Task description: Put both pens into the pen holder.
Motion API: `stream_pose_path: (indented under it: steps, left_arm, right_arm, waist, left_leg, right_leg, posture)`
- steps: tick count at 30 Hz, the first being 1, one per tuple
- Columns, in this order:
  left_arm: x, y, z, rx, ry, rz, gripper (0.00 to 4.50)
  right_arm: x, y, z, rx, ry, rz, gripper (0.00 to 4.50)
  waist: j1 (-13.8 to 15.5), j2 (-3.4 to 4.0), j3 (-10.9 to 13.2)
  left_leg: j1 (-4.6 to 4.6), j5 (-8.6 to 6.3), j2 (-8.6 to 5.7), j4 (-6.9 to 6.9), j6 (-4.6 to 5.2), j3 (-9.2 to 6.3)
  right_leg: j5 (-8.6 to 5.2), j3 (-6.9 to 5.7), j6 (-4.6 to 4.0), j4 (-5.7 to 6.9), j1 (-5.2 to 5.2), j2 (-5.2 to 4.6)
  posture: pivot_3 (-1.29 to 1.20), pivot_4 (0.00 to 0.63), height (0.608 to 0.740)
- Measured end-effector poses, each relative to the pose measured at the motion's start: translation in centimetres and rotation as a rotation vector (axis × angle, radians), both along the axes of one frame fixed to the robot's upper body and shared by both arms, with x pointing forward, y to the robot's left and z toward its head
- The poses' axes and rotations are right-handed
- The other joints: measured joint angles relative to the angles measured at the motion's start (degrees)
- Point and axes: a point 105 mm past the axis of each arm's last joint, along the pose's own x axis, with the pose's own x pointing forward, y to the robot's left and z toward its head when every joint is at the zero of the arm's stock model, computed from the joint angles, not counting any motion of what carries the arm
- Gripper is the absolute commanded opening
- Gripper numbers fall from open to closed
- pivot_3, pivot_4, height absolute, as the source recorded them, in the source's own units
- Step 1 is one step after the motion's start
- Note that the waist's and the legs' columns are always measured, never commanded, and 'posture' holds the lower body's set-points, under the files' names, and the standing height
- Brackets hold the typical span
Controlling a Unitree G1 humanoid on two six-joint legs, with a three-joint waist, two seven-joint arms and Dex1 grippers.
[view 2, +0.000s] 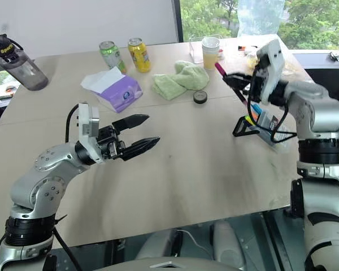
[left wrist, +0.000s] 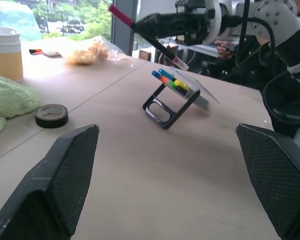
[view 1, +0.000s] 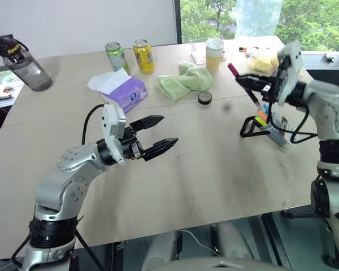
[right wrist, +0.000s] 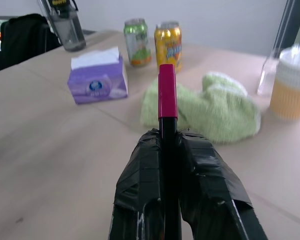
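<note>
Left hand (view 1: 157, 139) is held with its fingers spread wide and empty over bare tabletop (view 1: 214, 169), well short of the pen holder (view 1: 266, 125). Beyond it, the pink-ended pen (view 1: 241, 82) is clamped in the closed right hand (view 1: 254, 83) just above the holder, so insertion appears to be the step in hand, and the lower tip would need to be lined up with the opening among the coloured tips (left wrist: 171, 81) already seated there. Open room is left around the holder except toward the tabletop's right edge, which lies close by.

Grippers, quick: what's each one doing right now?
Left gripper: open, empty, above the table.
Right gripper: shut on the pink-ended pen, over the pen holder.
</note>
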Motion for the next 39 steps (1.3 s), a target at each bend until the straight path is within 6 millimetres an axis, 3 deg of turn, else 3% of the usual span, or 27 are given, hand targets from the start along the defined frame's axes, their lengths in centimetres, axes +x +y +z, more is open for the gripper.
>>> stream_pose_path:
  steps: [9,23,26,28,30,33,39]
  left_arm:
    - [-0.1,-0.3,-0.3,0.034,0.005,-0.049,4.50]
    - [-0.3,-0.5,-1.3,0.107,0.024,-0.061,4.50]
    - [-0.3,-0.5,-1.3,0.110,0.020,-0.068,4.50]
    - [-0.4,-0.5,-1.5,0.123,0.018,-0.076,4.50]
    - [-0.4,-0.6,-1.6,0.124,0.020,-0.083,4.50]
    - [-0.4,-0.3,-2.1,0.126,0.025,-0.088,4.50]
    - [-0.4,0.1,-2.9,0.132,0.034,-0.095,4.50]
  right_arm:
    - [-0.3,0.0,-0.5,0.003,-0.051,0.013,0.04]
    - [-0.3,-4.4,-3.0,-0.054,0.030,-0.015,0.04]
    - [-0.2,-5.3,-3.5,-0.066,0.032,-0.036,1.22]
    - [-0.1,-5.7,-3.7,-0.062,0.034,-0.050,2.39]
    - [0.0,-5.9,-3.7,-0.062,0.027,-0.061,3.03]
    - [0.3,-6.4,-3.3,-0.070,-0.003,-0.098,4.36]
    - [-0.1,-6.4,-2.4,-0.071,-0.026,-0.088,4.36]
  waist:
    - [0.8,0.00,0.0]
    - [1.3,-0.01,0.0]
    - [1.4,-0.01,0.0]
    - [1.4,-0.01,0.0]
    - [1.4,0.00,0.0]
    - [1.4,0.00,0.0]
    - [1.4,0.00,0.0]
  left_leg:
    - [0.00,0.00,0.00,0.00,0.00,-0.04]
    - [0.00,0.00,0.00,0.01,0.00,-0.03]
    - [0.00,0.00,0.00,0.01,0.00,-0.03]
    - [0.00,0.00,0.00,0.01,0.00,-0.03]
    - [0.00,0.00,0.00,0.01,0.00,-0.03]
    - [0.00,0.00,0.00,0.01,-0.01,-0.03]
    - [0.00,0.00,0.00,0.02,0.00,-0.03]
  right_leg:
    - [0.00,-0.04,0.00,-0.02,0.01,0.00]
    - [0.00,-0.04,0.00,-0.03,0.03,0.00]
    - [0.00,-0.05,0.00,-0.03,0.03,0.00]
    - [0.00,-0.04,0.00,-0.03,0.03,0.00]
    - [0.00,-0.04,0.00,-0.03,0.03,0.00]
    - [0.00,-0.05,0.00,-0.03,0.03,0.00]
    - [0.00,-0.05,0.00,-0.03,0.03,0.00]
  posture:
    - [0.00,0.150,0.740]
    - [0.00,0.150,0.740]
    - [0.00,0.150,0.740]
    - [0.00,0.150,0.740]
    - [0.00,0.150,0.740]
    - [0.00,0.150,0.740]
    - [0.00,0.150,0.740]
